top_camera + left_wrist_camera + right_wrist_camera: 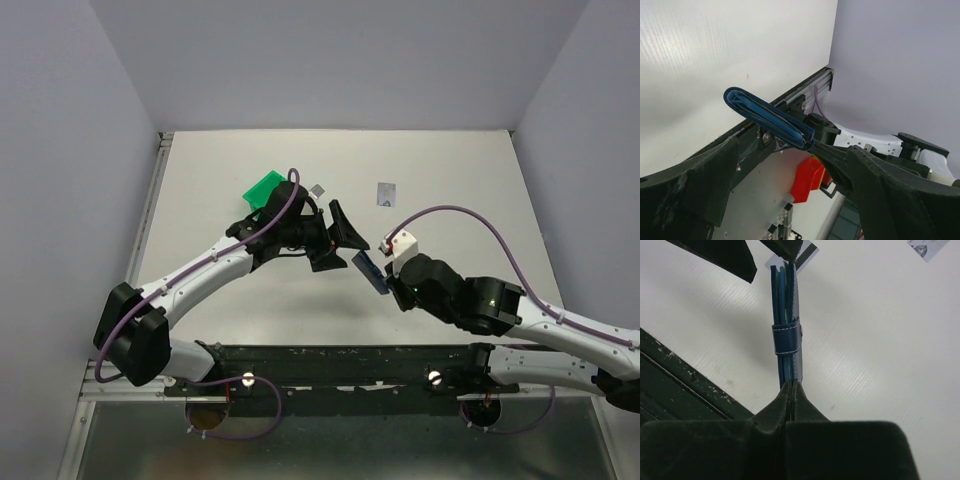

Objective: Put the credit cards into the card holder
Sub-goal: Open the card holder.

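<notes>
The right jaws [791, 387] pinch the holder [786, 335] edge-on above the tabletop [880, 340]. A striped card [809, 251] lies on the table beyond its far end. The left jaws [790, 165] gape wide, with the holder just ahead of them and apart. Another card [927, 246] lies well beyond, with bare tabletop round it.

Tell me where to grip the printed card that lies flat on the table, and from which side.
Probably from straight above. The card lies flat and thin on the table, apart from everything else, so no face is open to a sideways approach. Set the jaws across its narrower width and pinch the two long edges.
</notes>
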### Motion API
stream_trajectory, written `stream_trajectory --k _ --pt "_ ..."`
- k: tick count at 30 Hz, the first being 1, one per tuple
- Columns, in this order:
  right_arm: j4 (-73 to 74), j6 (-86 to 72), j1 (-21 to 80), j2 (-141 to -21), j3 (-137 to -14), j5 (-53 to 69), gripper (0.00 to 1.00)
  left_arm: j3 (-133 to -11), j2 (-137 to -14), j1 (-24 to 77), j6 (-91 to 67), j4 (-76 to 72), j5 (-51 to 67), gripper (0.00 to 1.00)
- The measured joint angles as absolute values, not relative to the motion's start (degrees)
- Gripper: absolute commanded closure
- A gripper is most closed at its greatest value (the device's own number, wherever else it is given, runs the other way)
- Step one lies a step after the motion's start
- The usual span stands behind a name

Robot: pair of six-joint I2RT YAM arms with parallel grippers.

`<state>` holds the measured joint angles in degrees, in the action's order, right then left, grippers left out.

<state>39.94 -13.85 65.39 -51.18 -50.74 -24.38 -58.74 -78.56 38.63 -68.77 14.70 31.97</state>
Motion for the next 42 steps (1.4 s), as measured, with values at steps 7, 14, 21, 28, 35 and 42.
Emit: stream_trajectory --k 7,14,21,28,35,42 --pt "39.9 -13.3 68.9 -52.4 -51.6 -30.2 1.00 -58.7 -78.6 38.6 -73.4 14.7 32.4 0.03" --pt "39.9 -12.5 71.3 -52.9 -52.3 -33.7 1.00 -58.3 -78.6 38.6 -76.8 14.5 32.5 0.06" --pt "39.9 -11.2 74.1 -53.9 -53.1 -35.4 1.00 -57.3 -80.0 38.6 -78.8 13.1 33.6 0.12" --pt "39.5 -10.4 76.9 -55.7 -54.2 -36.7 1.00 -57.3 -82.5 38.6 -79.6 12.1 35.0 0.46" --pt "38.9 -10.4 77.7 -56.1 -54.2 -37.5 0.94 -56.8 -82.5 38.6 -80.5 10.5 35.8 1.00" --pt "38.4 -12.5 77.7 -55.5 -54.2 -37.3 0.27 -54.5 -82.4 38.4 -80.5 7.9 36.5 1.00"
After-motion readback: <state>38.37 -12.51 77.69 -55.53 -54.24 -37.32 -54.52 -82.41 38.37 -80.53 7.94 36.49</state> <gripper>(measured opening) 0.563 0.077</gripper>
